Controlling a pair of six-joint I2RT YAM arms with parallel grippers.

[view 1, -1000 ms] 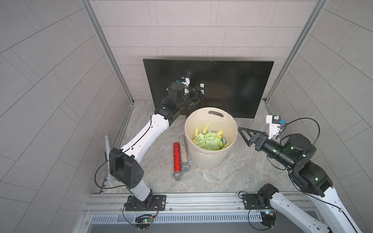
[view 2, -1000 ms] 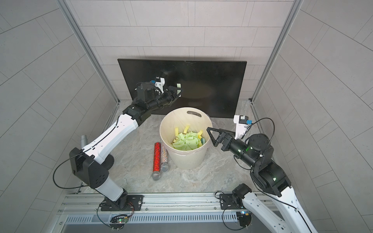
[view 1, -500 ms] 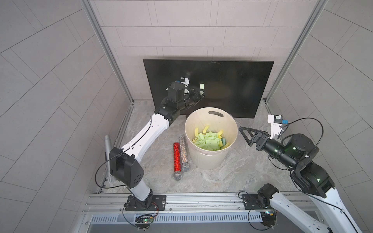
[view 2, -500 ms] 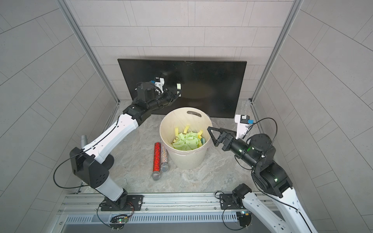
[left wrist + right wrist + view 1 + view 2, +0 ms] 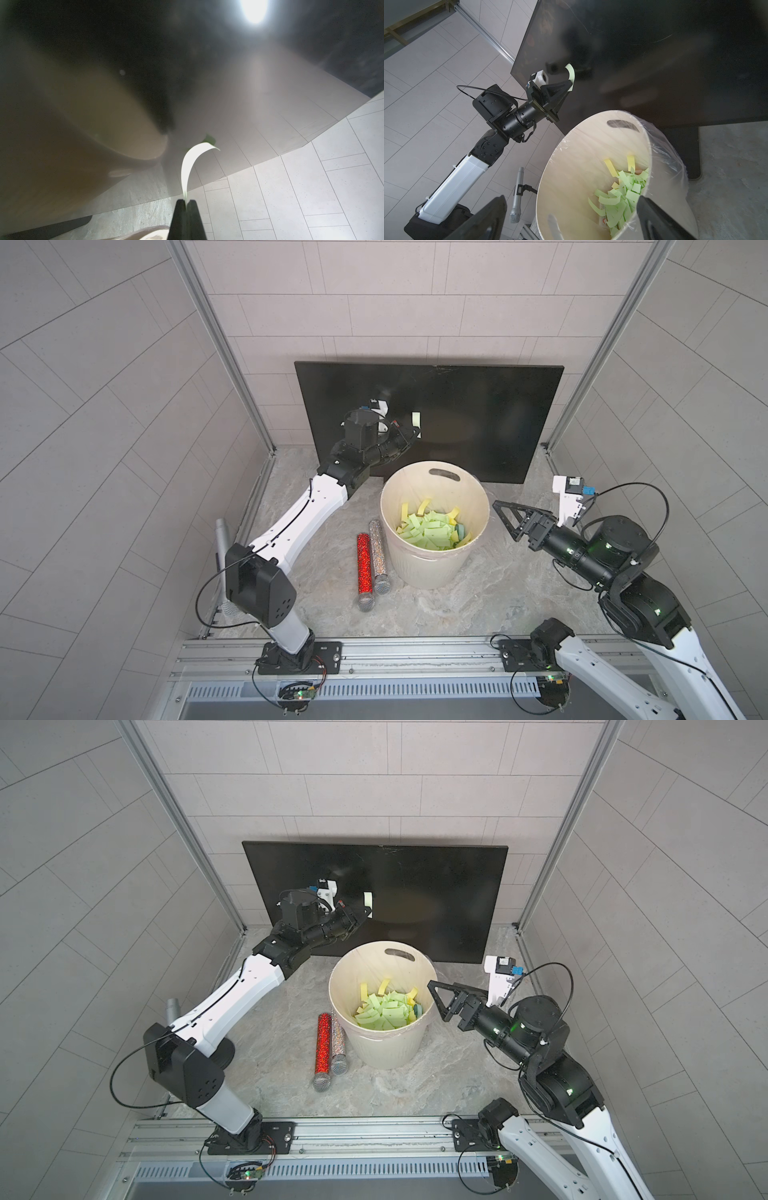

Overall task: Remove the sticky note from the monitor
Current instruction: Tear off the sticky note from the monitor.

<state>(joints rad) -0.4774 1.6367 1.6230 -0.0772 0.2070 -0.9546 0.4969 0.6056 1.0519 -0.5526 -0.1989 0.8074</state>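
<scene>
Both top views look steeply down from high above the base rail (image 5: 395, 649), facing the back wall (image 5: 415, 323). They stand far enough off to take in the bucket (image 5: 432, 572) and the whole monitor (image 5: 478, 406), and they share nearly everything. The left wrist camera peers along its jaws, very close to the monitor's glossy face. The right wrist camera looks across the bucket's rim toward the monitor and the left arm (image 5: 452, 182), from a middling range.
</scene>
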